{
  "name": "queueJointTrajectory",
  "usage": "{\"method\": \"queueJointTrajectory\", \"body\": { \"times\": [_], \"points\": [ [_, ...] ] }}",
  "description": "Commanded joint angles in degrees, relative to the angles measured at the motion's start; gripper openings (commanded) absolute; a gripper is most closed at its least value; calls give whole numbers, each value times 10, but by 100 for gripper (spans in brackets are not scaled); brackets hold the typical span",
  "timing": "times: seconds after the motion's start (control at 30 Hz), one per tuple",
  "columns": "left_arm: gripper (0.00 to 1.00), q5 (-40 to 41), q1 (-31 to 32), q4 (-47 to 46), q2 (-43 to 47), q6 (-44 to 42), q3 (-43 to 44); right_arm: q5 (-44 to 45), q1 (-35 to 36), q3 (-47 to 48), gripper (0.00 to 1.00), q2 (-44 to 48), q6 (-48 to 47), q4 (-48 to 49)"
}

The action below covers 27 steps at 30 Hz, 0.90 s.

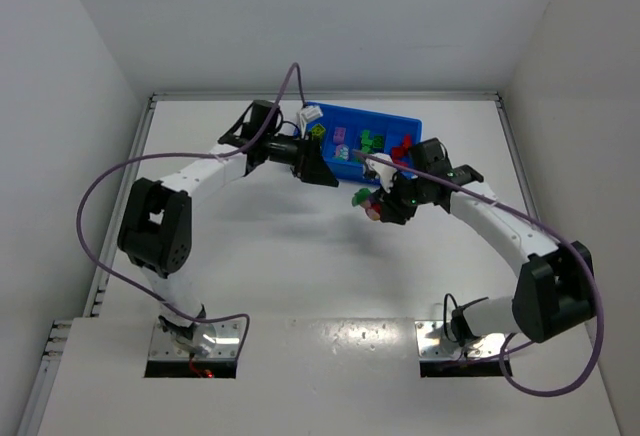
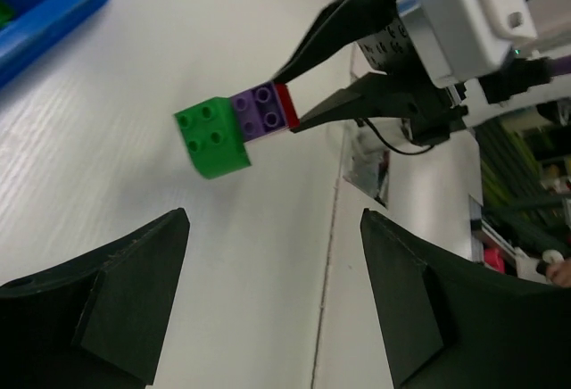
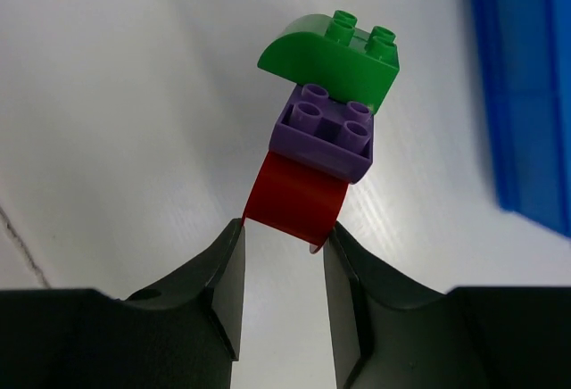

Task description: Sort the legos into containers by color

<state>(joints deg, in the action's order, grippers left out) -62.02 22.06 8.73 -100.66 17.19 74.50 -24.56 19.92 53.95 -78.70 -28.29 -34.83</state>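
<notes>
White table (image 1: 300, 266) (pale walls (image 1: 300, 16) around) bears blue tray (image 1: 412, 128).

left arm (image 1: 195, 168) and right arm (image 1: 497, 224) have white shells with black joints. a purple cable (image 1: 84, 218) loops off each. fingers (image 2: 125, 300) are matte black wedges; base plates (image 1: 228, 340) are metal.
</notes>
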Motion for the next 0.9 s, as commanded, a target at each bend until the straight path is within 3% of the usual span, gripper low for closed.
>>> {"method": "queueJointTrajectory", "body": {
  "times": [0.0,0.37,0.87],
  "points": [
    [83,-59,17,63,-37,-46,59,-29,15,40,0,13,-4,66],
    [82,-8,37,93,-76,-60,101,-8,69,84,0,13,25,78],
    [81,49,37,115,-81,-86,106,8,86,47,0,53,30,72]
  ]
}}
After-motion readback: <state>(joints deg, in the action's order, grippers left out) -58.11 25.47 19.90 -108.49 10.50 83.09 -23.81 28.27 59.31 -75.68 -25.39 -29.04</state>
